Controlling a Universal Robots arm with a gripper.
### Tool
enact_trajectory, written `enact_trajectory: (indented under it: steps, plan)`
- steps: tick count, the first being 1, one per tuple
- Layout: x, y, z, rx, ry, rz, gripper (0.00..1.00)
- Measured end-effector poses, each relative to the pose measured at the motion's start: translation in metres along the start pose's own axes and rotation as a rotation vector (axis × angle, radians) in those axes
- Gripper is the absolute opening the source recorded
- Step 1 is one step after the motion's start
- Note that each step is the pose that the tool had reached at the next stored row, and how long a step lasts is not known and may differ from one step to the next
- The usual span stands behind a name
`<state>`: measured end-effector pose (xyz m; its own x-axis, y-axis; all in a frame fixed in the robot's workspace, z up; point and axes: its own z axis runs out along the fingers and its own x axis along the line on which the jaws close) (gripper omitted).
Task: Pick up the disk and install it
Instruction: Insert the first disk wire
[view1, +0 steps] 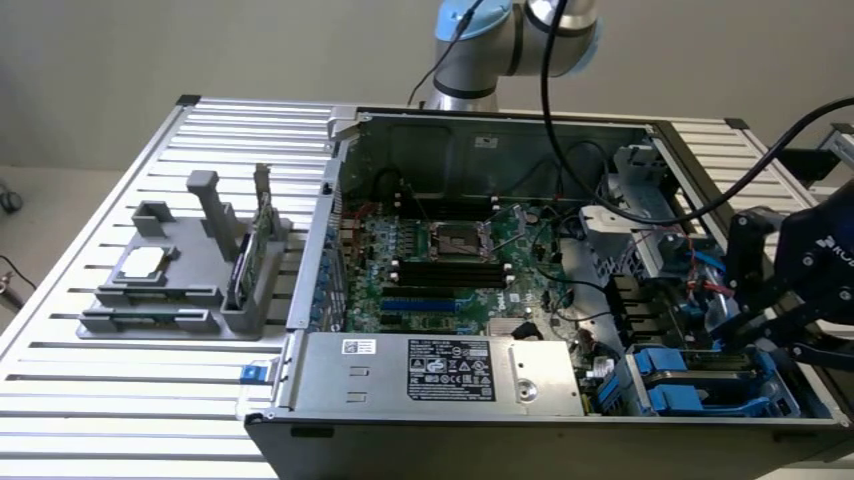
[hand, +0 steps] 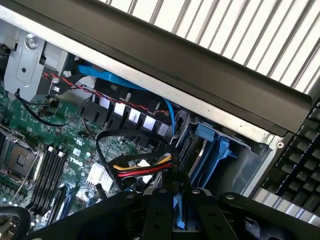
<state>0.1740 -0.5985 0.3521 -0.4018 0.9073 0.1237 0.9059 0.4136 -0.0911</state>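
So the gripper (hand: 179, 195) is seen closed down narrow on a thin blue-edged slab. That's judged to be the disk (hand: 178, 206), viewed edge-on with one blue rail showing between the black fingers. Not much else of the disk can be made out, so its long axis is only guessed to run straight ahead from the fingers, toward the bay (hand: 212, 150).

That's the relation that matters here: in the wrist view the blue bay is found just beyond the fingertips, near but apart, roughly in line with the held edge. A yellow-red-black cable bundle (hand: 142, 170) is draped just beside that path, fwiw.

In the exterior view the gripper (view1: 763, 318) is parked at the exterior view's right, over the lower-right corner of the open case (view1: 534, 440), right above the blue bay (view1: 694, 385).

Containers: the case is loaded with the motherboard (view1: 441, 270) mid-frame and the power supply (view1: 441, 372) along the lower edge. Whether the bay slots are already filled can't be told. At the exterior view's left, a grey fixture (view1: 200, 320) is seen on the table with a small chip (view1: 144, 262) sitting in it.
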Motion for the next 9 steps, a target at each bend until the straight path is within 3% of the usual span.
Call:
enact_trajectory:
  steps: [2, 3, 4, 6, 9]
  plan:
    - [0.0043, 0.0019, 0.0003, 0.0087, -0.0196, 0.003, 0.16]
    - [0.0062, 0.0028, 0.0007, 0.0121, -0.0272, 0.004, 0.16]
    - [0.0075, 0.0033, 0.0008, 0.0138, -0.0309, 0.005, 0.16]
    - [0.0089, 0.0040, 0.0010, 0.0152, -0.0332, 0.008, 0.16]
    - [0.0094, 0.0043, 0.0012, 0.0147, -0.0315, 0.026, 0.16]
